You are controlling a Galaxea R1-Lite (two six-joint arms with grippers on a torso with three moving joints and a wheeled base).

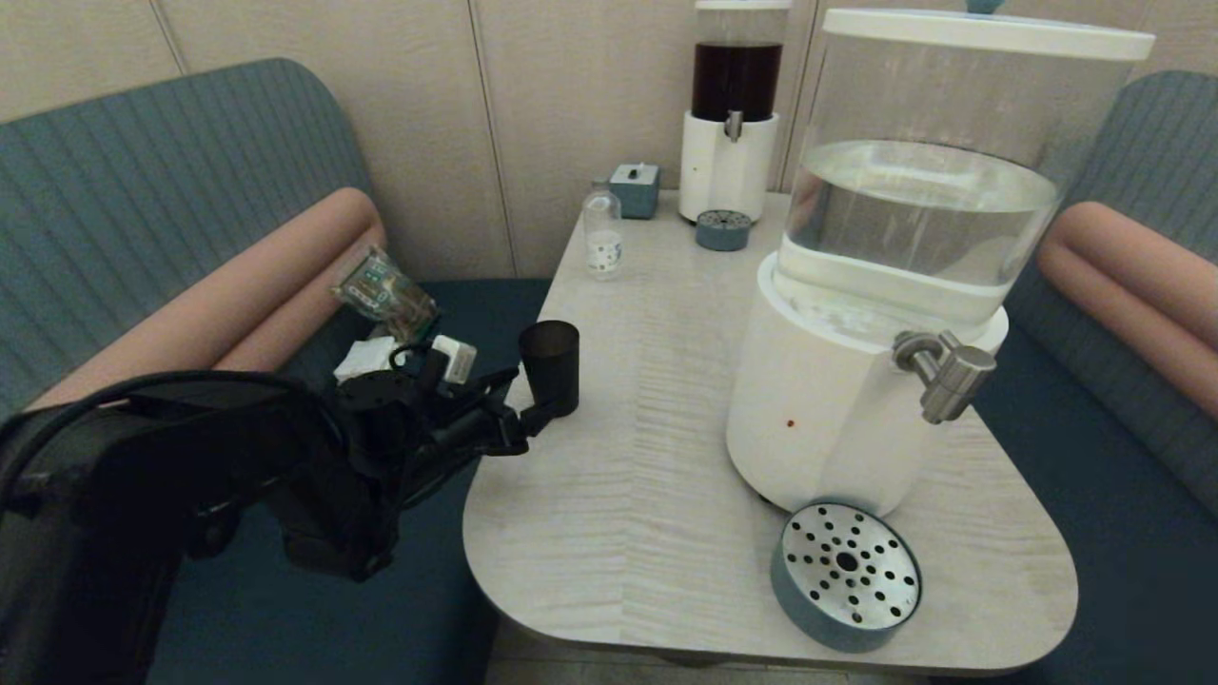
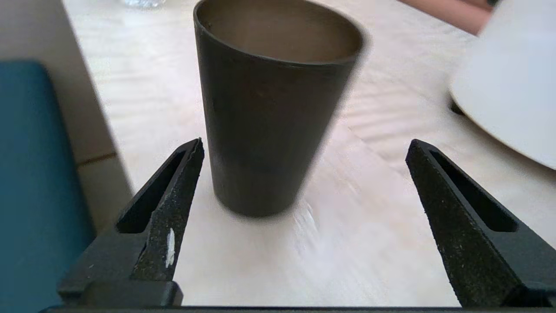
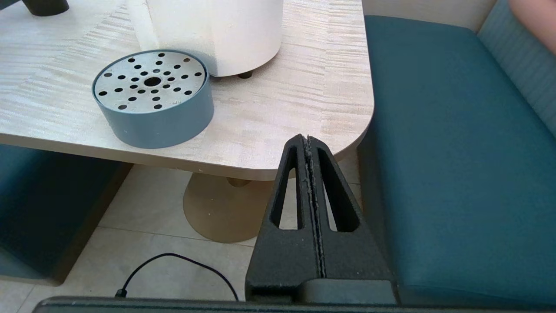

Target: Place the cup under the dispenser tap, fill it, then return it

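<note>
A café or restaurant booth: a pale wood-grain surface point(image 1: 666, 457) on a single pedestal stands between two teal upholstered benches point(image 1: 143, 190) with salmon bolsters point(image 1: 219, 295), against a beige panelled wall. A large water dispenser point(image 1: 856, 314) sits near right, a narrower one holding dark drink point(image 1: 731, 114) far behind; tiled floor shows below.

A: Left arm point(image 1: 190, 476): glossy black housing, a black cable looped over its top. Finish?

B: Left gripper point(image 2: 304, 148) fingers point(image 2: 173, 208) matte black, grainy, slotted wedges; one white scuff. Right gripper point(image 3: 308, 141) matches, triangular cut-outs.
</note>
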